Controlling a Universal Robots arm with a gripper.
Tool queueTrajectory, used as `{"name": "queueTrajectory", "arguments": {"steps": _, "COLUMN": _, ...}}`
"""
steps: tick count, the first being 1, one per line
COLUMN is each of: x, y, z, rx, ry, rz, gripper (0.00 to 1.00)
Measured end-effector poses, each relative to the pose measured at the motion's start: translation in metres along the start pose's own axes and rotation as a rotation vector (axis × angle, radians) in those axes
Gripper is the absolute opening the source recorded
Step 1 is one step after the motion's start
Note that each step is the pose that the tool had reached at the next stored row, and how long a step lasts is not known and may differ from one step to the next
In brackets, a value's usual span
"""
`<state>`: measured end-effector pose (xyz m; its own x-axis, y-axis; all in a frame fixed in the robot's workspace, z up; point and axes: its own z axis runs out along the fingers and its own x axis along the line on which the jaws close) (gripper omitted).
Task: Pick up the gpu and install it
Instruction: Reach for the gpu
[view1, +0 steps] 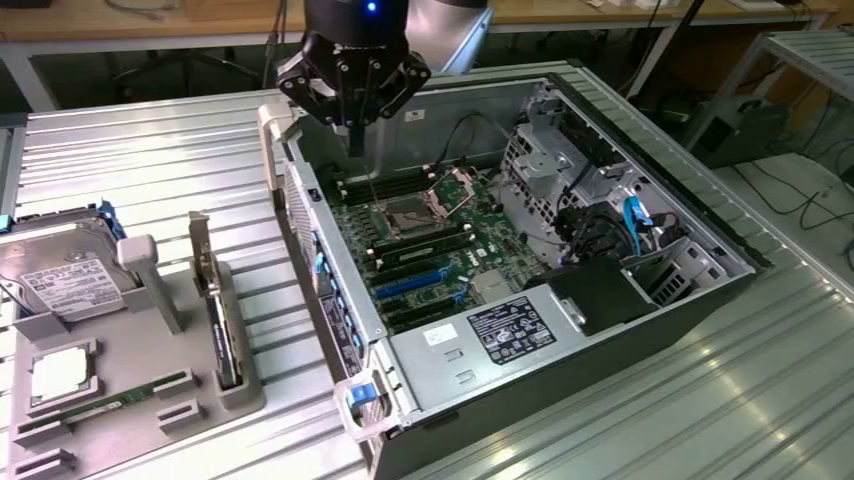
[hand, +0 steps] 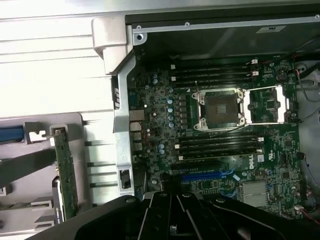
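The gpu (view1: 218, 312) stands on its edge in a slot of the grey parts holder (view1: 134, 440), at the exterior view's left, with its silver bracket at the far end. In the wrist view the gpu (hand: 65, 172) shows as a thin green-edged card beside the case wall. My gripper (view1: 355, 140) hangs over the far left corner of the open computer case (view1: 667, 330), above the motherboard (view1: 427, 250). Its fingers point down, shut with nothing between them. The black gripper (hand: 172, 225) also shows in the wrist view over the board's blue card slots (hand: 205, 176).
A silver hard drive (view1: 60, 278), a processor chip (view1: 60, 375) and a memory stick (view1: 100, 408) sit in the holder. Inside the case are the open processor socket (hand: 220, 107), memory slots, a drive cage (view1: 547, 180) and cables. The case's left wall (view1: 314, 250) stands between gripper and gpu.
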<state>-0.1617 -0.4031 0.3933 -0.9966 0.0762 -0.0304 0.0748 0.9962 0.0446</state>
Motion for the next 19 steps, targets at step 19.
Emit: {"name": "queueTrajectory", "arguments": {"steps": 19, "x": 0.044, "y": -0.0068, "z": -0.0016, "rx": -0.0001, "ry": 0.0, "rz": 0.0, "gripper": 0.11}}
